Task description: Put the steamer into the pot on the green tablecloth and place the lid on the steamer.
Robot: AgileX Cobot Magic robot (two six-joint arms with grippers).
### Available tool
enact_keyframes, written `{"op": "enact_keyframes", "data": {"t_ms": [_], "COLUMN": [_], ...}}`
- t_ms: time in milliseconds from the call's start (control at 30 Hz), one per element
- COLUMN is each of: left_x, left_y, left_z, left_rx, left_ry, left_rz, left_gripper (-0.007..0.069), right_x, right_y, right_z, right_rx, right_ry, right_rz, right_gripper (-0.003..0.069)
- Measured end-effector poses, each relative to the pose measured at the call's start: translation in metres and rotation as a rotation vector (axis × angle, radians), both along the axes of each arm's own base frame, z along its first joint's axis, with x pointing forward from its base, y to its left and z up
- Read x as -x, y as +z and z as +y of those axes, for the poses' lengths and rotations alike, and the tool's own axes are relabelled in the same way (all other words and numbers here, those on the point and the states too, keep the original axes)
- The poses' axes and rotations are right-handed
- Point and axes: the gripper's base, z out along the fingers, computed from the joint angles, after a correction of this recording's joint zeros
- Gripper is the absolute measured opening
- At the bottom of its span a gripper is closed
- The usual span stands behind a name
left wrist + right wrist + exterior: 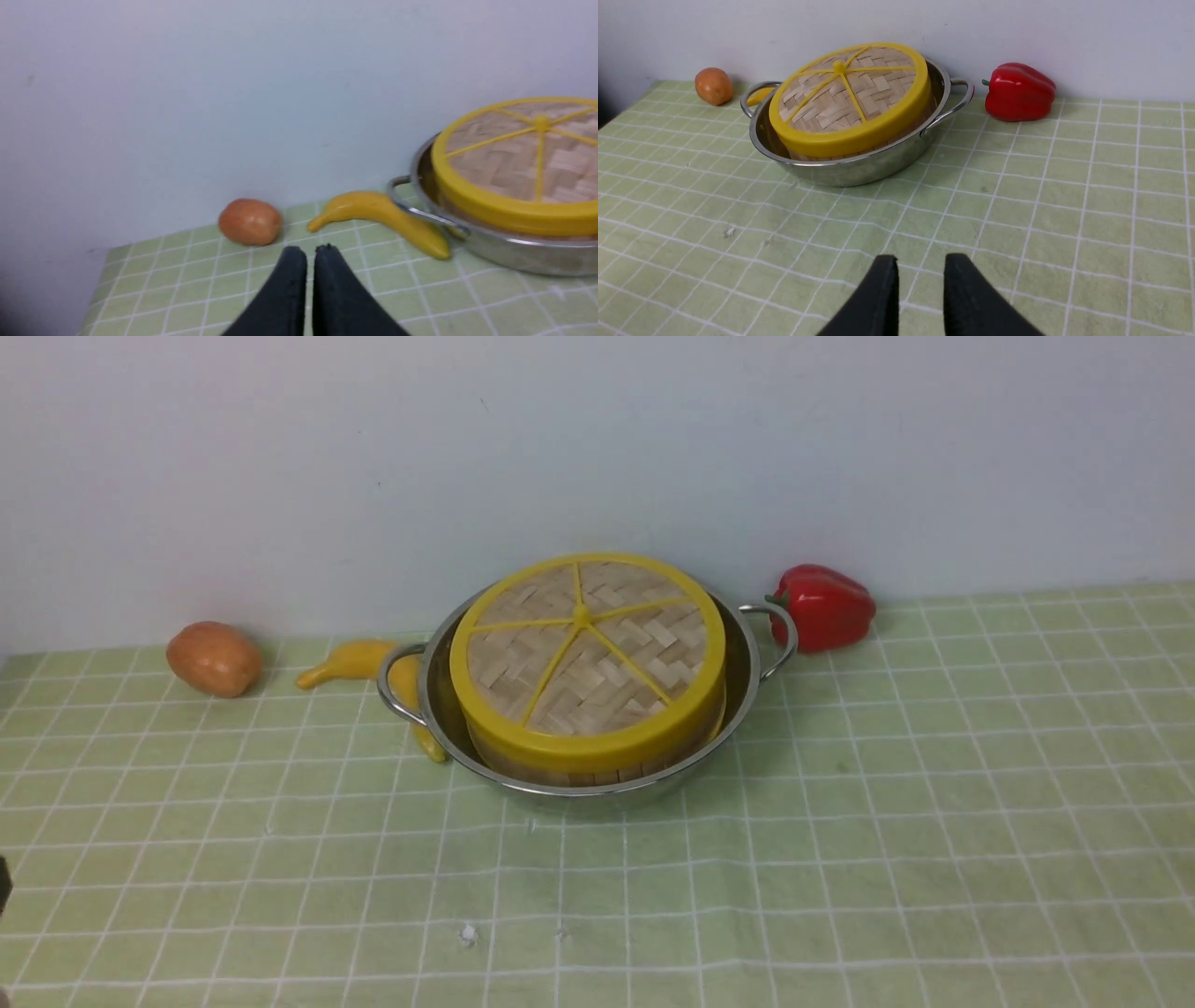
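The pot (747, 663) stands on the green tablecloth (840, 859) near the back wall. The steamer (560, 773) sits inside it; only a strip of its bamboo wall shows. The lid (588, 644) lies on top of the steamer and hides its contents. Pot (859, 170) and lid (850, 98) also show in the right wrist view. My left gripper (310, 254) is shut and empty, high over the cloth, left of the pot (514, 252). My right gripper (920, 261) is slightly open and empty, over the cloth in front of the pot.
A potato (214, 658) and a yellow banana (350, 663) lie left of the pot, the banana against its left handle. A red bell pepper (826, 607) lies right of the pot by the wall. The wall runs close behind everything.
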Motion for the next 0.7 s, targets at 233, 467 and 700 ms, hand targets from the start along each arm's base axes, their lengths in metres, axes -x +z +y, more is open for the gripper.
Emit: {"op": "enact_keyframes", "data": {"t_ms": [233,467,700], "left_x": [0.01,0.013,0.013], "left_y": [-0.045,-0.042,-0.042], "left_z": [0.003,0.004,0.004], "left_rx": [-0.046,-0.059,-0.059], "left_ry": [0.056,0.06,0.061], "left_rz": [-0.063,-0.117,-0.12], "left_gripper": [0.0022,0.0034,0.0043], "right_x": [0.0,0.0,0.0], "right_y": [0.0,0.0,0.0], "right_z": [0.0,0.0,0.0], "right_rx": [0.0,0.0,0.0], "right_ry": [0.0,0.0,0.0], "right_rz": [0.0,0.0,0.0], "right_gripper": [0.0204,0.0229,0.0239]}}
